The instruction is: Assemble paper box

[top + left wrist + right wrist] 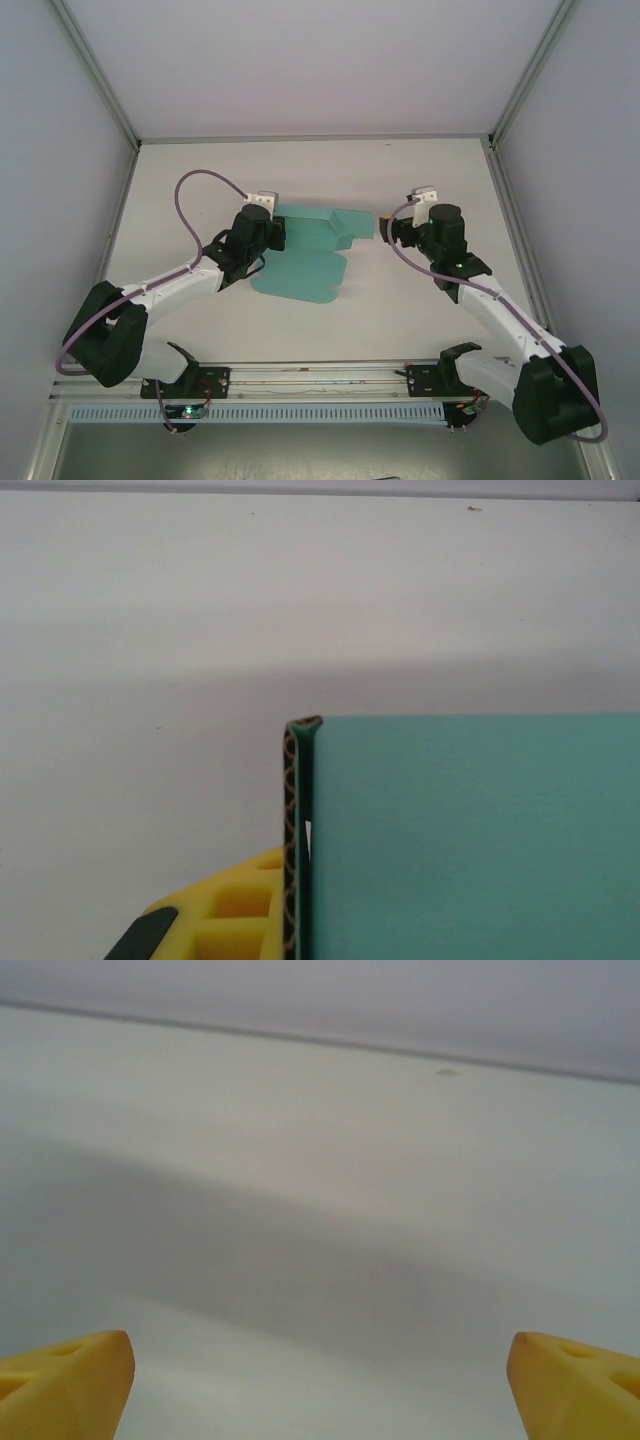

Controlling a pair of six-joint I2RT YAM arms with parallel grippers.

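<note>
Two grippers flank the teal-green corrugated-card paper box [305, 250] on the white table [430, 170], seen from overhead. Left wrist: my left gripper [272, 236] pinches the box's folded wall against its yellow finger [235, 910], I reckon to anchor it. Right wrist: my right gripper [386, 228] has its fingers [60, 1380] spread wide and empty, just off the box's right end.

The left arm [170, 290] and right arm [500, 320] wear white shells between chunky black joint housings, each trailed by a purple cable [200, 173] from the metal base rail [320, 375]. Farthest from that rail sit small white wrist cameras [262, 199] and yellow, wedge-shaped fingers [70, 1380] with moulded recesses.
</note>
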